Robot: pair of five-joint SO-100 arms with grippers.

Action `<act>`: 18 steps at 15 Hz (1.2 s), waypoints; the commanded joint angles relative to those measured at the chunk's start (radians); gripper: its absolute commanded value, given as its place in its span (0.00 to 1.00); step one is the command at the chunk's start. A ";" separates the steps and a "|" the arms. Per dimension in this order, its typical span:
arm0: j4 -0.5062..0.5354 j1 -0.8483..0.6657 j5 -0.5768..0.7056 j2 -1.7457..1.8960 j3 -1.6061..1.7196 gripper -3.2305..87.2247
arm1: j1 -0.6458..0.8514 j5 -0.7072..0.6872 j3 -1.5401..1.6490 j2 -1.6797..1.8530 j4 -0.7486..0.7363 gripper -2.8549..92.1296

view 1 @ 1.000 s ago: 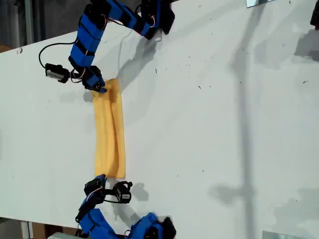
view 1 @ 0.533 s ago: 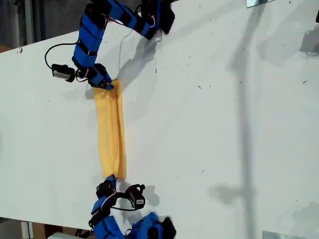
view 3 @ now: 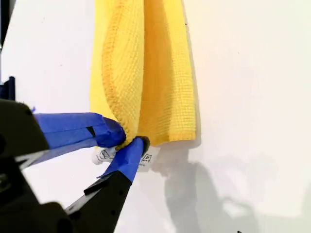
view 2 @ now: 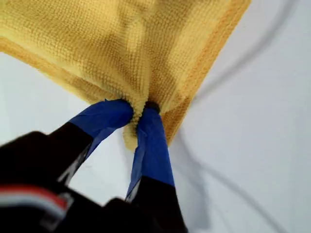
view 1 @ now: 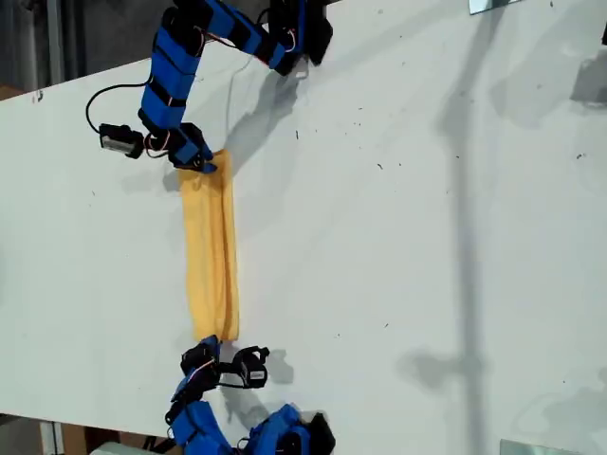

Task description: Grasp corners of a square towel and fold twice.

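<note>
The towel (view 1: 211,245) lies on the white worktop (view 1: 427,237) as a narrow folded strip, stretched between the two arms toward the exterior view's left.

My first hand (view 2: 137,112) is clamped on one end of the strip, cloth bunched between its taped fingers (view 2: 151,145). My second hand (view 3: 130,139) is closed on the other end, beside the white tag (view 3: 104,155).

The exterior view does not settle which arm holds which end; the tag is too small to see there.

Judged step: set the pinched edge down on the strip and let go.

- Keep both grips tight until the edge is down; all layers should stay in the pinch.
- Move both hands together at equal height, keeping the strip lightly taut.
- Align edge to edge before lowering.
- Risk: an inner layer slipping free and skewing the fold.
</note>
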 commanded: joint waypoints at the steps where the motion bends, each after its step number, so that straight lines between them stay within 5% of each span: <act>1: -0.012 -0.046 0.011 -0.054 -0.049 0.03 | -0.005 0.002 -0.009 0.080 0.000 0.03; 8: 0.021 -0.081 -0.018 -0.083 -0.052 0.28 | -0.006 0.003 -0.006 0.101 0.017 0.30; 18: 0.026 -0.061 -0.011 0.084 0.018 0.30 | -0.006 -0.002 0.000 0.140 0.023 0.26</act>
